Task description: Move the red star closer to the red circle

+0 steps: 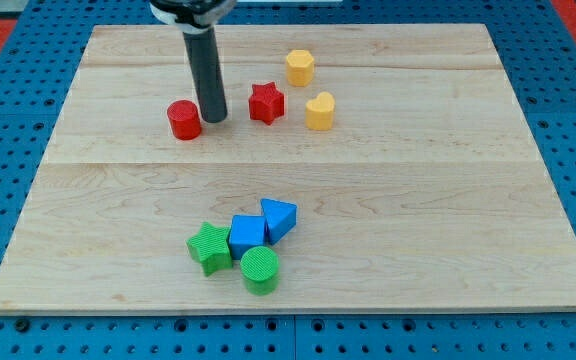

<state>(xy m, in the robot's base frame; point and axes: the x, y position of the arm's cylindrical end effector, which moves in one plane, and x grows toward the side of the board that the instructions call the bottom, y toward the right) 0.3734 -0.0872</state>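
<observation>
**Our tip stands between the red star and the red circle**

We see a pale wooden tabletop (418, 200) from above and in front. Our arm carries no hand, so there is nothing to be wide, narrow or holding; it ends in a dark upright rod, and my tip (214, 119) rests on the wood in the half nearer the tabletop's top edge, left of centre.

The red circle (184, 119) lies just beside the tip on the view's left, seemingly with a narrow gap. The red star (266, 102) lies near the tip on the view's right, apart from it. So the tip occupies the gap between the two red blocks.

A yellow hexagon (300, 67) sits towards the top edge, and a yellow heart-like block (319, 110) lies just right of the star. Near the bottom edge, a green star (209, 247), blue cube (247, 237), blue triangle (279, 217) and green circle (260, 270) cluster together.

We judge the step in hand to be positioning, not pushing. Next, the tip needs to travel round the star, probably by its top or bottom side, reach its right side between it and the yellow heart-like block, then push leftwards toward the circle without nudging the yellow blocks.
</observation>
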